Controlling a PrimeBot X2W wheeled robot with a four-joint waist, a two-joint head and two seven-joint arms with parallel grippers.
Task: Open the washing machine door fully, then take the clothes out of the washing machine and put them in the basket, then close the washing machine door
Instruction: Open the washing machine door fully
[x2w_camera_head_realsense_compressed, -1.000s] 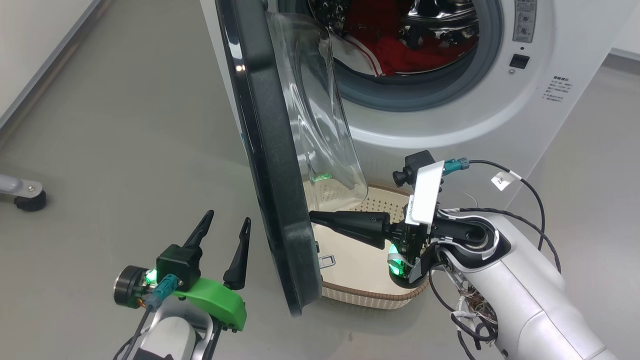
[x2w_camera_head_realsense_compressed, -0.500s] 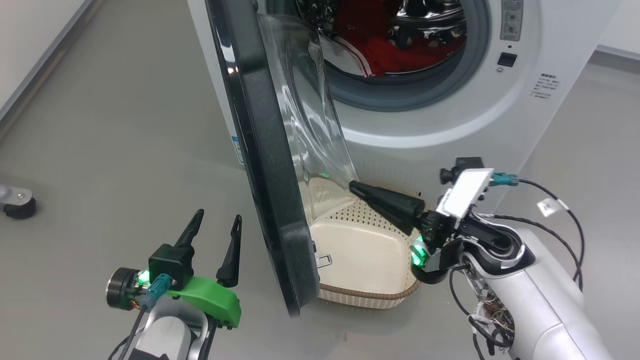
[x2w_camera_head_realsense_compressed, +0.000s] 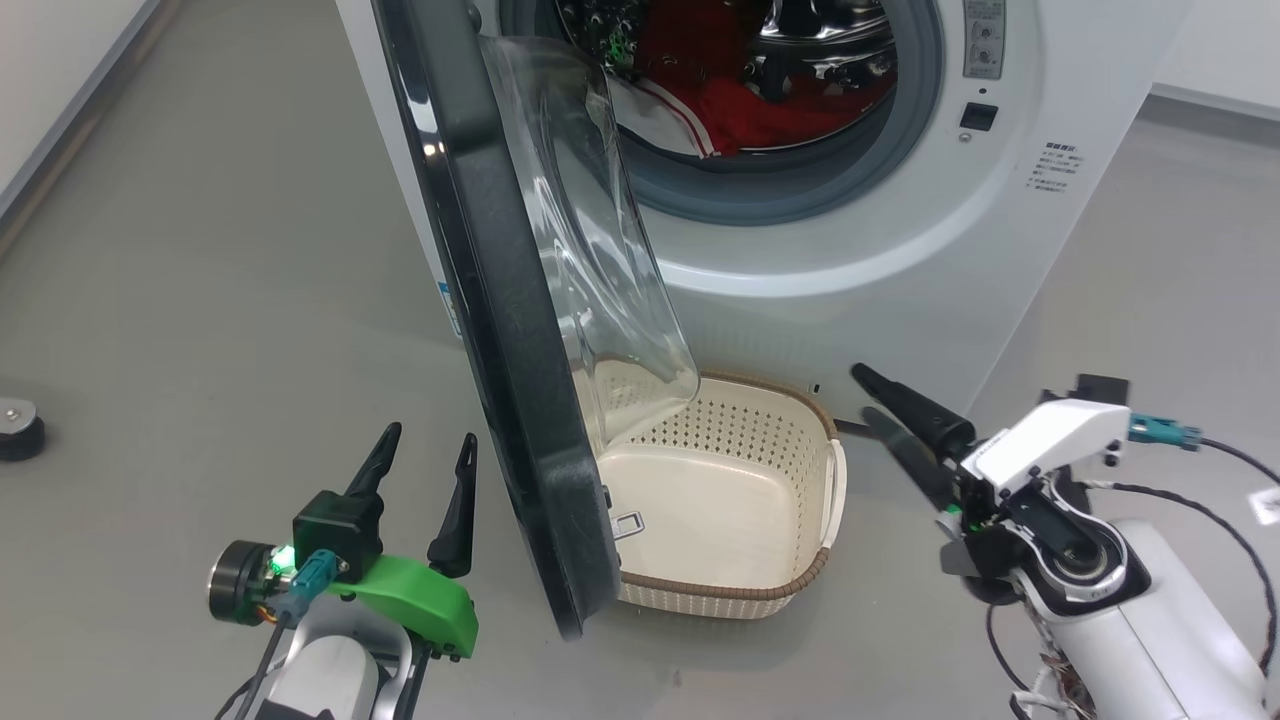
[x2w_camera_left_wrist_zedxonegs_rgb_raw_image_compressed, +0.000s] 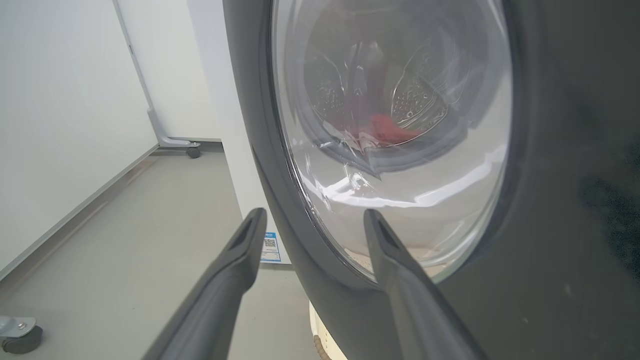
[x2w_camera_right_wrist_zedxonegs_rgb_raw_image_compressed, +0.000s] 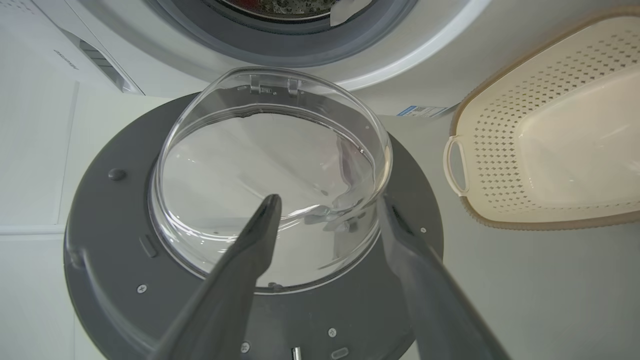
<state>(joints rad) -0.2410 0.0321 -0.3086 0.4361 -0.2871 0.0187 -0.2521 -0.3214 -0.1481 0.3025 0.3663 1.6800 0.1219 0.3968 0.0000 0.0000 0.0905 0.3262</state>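
I see one door (x2w_camera_head_realsense_compressed: 500, 330), ajar, hiding part of my one basket (x2w_camera_head_realsense_compressed: 740, 440); clothes (x2w_camera_head_realsense_compressed: 740, 110), red and white among them, lie in the washer (x2w_camera_head_realsense_compressed: 900, 260); my left gripper (x2w_camera_head_realsense_compressed: 431, 433) and right gripper (x2w_camera_head_realsense_compressed: 864, 391) both gape empty

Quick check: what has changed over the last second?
The right gripper has drawn back from the inner side of the washing machine door, out from over the basket, to the right; it is open, holding nothing. The head camera shifted too. Unchanged: the door standing open, the left gripper open beside its outer face, the clothes in the drum, the basket empty.
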